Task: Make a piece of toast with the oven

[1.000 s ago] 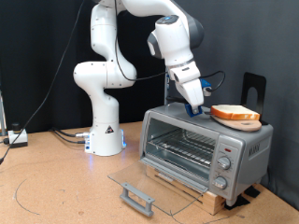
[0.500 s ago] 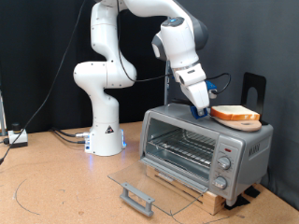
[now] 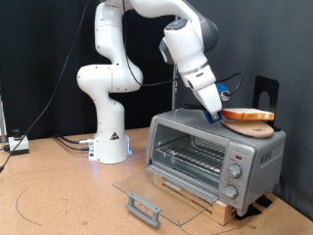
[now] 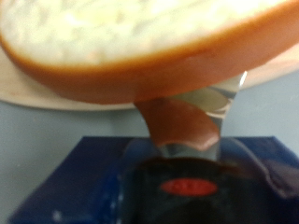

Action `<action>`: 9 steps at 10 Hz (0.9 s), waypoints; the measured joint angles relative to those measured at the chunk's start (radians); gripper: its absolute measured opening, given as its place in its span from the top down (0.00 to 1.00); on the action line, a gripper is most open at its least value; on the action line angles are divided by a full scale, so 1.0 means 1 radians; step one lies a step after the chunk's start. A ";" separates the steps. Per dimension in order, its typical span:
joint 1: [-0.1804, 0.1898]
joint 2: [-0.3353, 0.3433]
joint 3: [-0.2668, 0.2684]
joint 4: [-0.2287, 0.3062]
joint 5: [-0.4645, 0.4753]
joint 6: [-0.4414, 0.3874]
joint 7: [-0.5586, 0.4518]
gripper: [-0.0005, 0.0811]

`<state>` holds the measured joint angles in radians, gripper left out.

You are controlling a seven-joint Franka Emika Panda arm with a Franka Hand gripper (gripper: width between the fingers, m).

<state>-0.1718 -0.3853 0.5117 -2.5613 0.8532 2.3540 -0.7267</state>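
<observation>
Since the earlier frames the claw (image 3: 217, 116) has slid a little further toward the right of the exterior view, and the piece of toast (image 3: 246, 115) looks slightly raised and shifted to the right over the plate on the oven's top; the change is small. In the wrist view the metal blade of the held spatula reaches under the crust of the toast (image 4: 140, 42), right against its edge; the claw is closed on the spatula, and no picture shows the bread between two fingers.

The toast lies on the spatula, just above the round wooden plate, upper right of the exterior frame, on the roof of the oven (image 3: 210, 152); the glass door (image 3: 156, 191) is folded down open and the wire rack inside carries nothing.

What could go wrong, in my judgement: the spatula's blade is under the bread, so it may push the slice or the whole plate toward the right edge of the oven roof, and both could slide off onto the tabletop (image 3: 59, 201); the soft bread on the blade may also tear or slip.

The arm rises from its white base at left centre, arches across the top of the frame, and its wrist slants down and rightward, so the claw comes to the plate from the left at an angle.
</observation>
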 joint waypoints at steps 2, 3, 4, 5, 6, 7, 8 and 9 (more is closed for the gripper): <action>0.000 -0.010 -0.017 -0.004 0.046 -0.008 -0.026 0.51; 0.000 -0.018 -0.029 -0.006 0.048 -0.026 -0.027 0.51; -0.001 -0.023 -0.040 -0.007 0.048 -0.047 -0.027 0.51; -0.004 -0.028 -0.047 -0.009 0.048 -0.058 -0.027 0.51; -0.005 -0.032 -0.057 -0.011 0.048 -0.070 -0.027 0.51; -0.007 -0.038 -0.063 -0.012 0.048 -0.079 -0.027 0.51; -0.007 -0.037 -0.063 -0.013 0.047 -0.079 -0.027 0.51; -0.009 -0.037 -0.068 -0.015 0.046 -0.080 -0.033 0.51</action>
<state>-0.1804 -0.4218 0.4436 -2.5761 0.8997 2.2743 -0.7594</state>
